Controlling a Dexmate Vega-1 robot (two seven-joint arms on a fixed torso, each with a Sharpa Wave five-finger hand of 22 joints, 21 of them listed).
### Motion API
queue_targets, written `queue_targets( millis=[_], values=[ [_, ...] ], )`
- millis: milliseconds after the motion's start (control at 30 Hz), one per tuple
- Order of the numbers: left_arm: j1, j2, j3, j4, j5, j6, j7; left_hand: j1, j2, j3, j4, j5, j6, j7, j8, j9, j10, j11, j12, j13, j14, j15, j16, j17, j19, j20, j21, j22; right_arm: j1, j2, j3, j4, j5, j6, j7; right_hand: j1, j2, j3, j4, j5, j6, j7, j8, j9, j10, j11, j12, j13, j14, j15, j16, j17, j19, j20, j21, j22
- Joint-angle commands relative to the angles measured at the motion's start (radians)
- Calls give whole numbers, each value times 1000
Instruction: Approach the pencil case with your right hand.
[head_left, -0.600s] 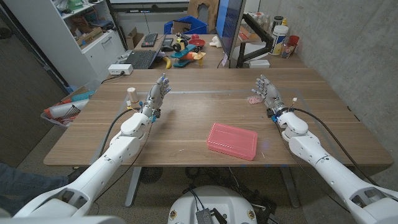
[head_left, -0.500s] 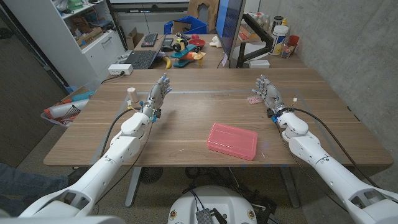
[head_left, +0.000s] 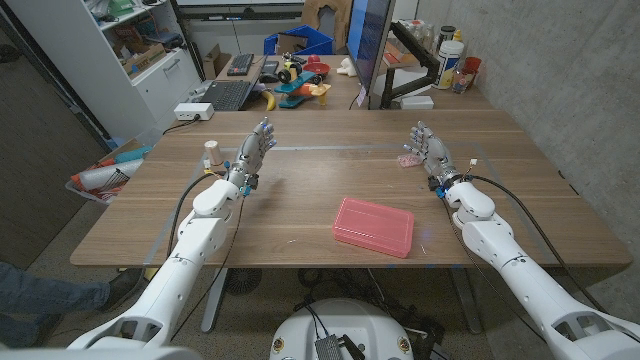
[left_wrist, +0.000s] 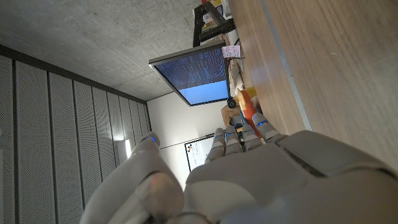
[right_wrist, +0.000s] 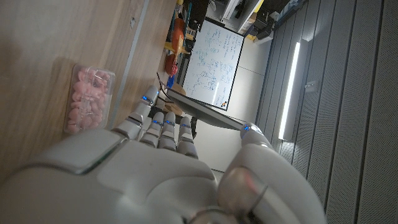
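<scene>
From left to right, the left hand (head_left: 252, 153) stands with fingers spread and empty, the pink pencil case (head_left: 374, 226) (no label legible) lies near the table's (head_left: 300, 215) front edge, and the right hand (head_left: 432, 155), well apart from it, is spread and empty.

- A wooden table (head_left: 300, 215) with a dark walnut-grain top carries everything here.
- A pink pencil case (head_left: 373, 226) lies flat on it, right of centre and near the front edge.
- A small clear packet of pink pieces (head_left: 407, 160) lies toward the far right.
- A short, light wooden cylinder (head_left: 212, 154) stands upright at the far left.
</scene>
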Motion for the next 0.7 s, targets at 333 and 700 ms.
queue_targets(
  millis=[333,700],
  values=[
    [27,-89,-123,-30,118,46,-97,12,4,4,-8,3,0,4,4,4,-3,1,-8,-5,-6,3,1,2,-60,10,-9,2,-19,57,59,-22,-99,-20,26,5,9,4,-1,5,7,-3,7,-3,10,2,-10,-6,4,-1,0,-6,15,-4,-10,6],
    [38,-98,-138,-50,135,57,-106,14,7,4,-11,1,0,3,4,4,1,-4,-11,-8,-6,1,1,2,-58,13,-16,3,-44,48,72,-59,-132,-16,26,3,10,2,-2,5,4,-9,5,-6,15,0,-15,-12,11,-6,-1,-11,23,-3,-17,6]
  ],
)
